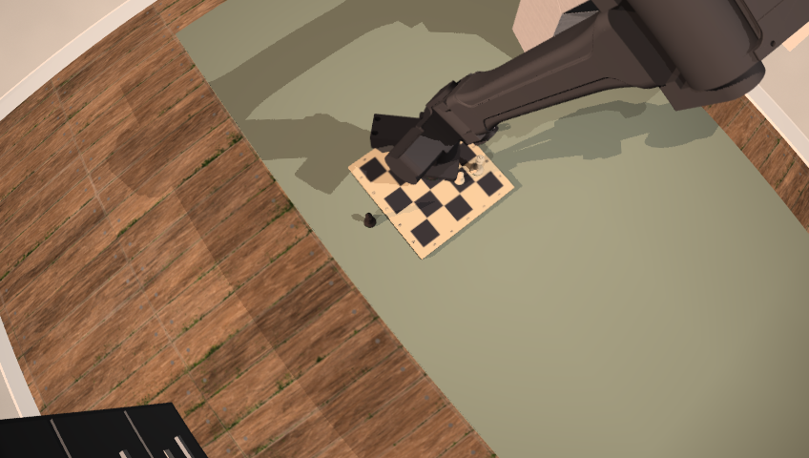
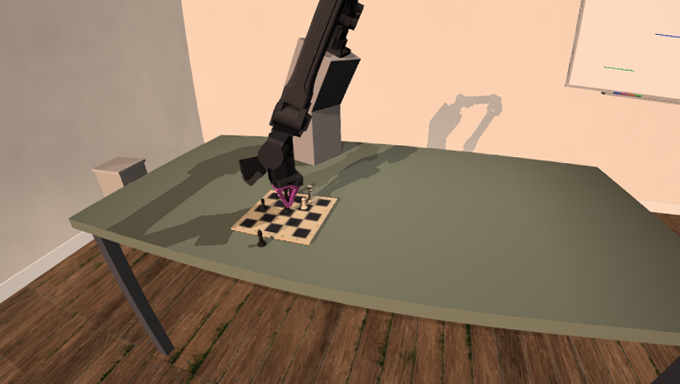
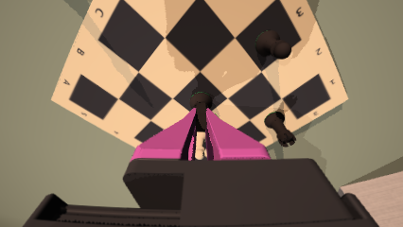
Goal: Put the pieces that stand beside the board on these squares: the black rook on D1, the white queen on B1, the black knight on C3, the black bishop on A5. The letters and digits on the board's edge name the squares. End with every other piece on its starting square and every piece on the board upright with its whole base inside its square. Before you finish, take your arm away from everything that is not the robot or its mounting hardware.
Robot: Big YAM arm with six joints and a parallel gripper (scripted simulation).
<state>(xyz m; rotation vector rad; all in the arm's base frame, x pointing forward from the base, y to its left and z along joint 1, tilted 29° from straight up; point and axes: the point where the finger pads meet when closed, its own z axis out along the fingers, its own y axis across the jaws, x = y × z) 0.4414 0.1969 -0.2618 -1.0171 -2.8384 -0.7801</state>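
Observation:
The chessboard [image 1: 431, 196] lies on the olive table and also shows in the exterior view [image 2: 285, 218] and the wrist view [image 3: 199, 66]. My gripper [image 3: 201, 113] [image 2: 286, 202] with pink fingers is shut on a dark piece with a rounded top, which looks like the black knight [image 3: 201, 100], low over the middle of the board. I cannot tell if its base touches the board. The white queen [image 2: 310, 193] and a small white piece [image 2: 303, 203] stand at the board's far side. Two black pieces stand on the board [image 3: 271, 44] [image 3: 279, 128]. A black bishop [image 1: 369, 219] stands beside the board.
The arm's grey base block [image 2: 325, 128] stands at the table's back, behind the board. The table's curved front edge runs close to the bishop [image 2: 261, 238]. A small cabinet [image 2: 119, 172] stands off the table's left end.

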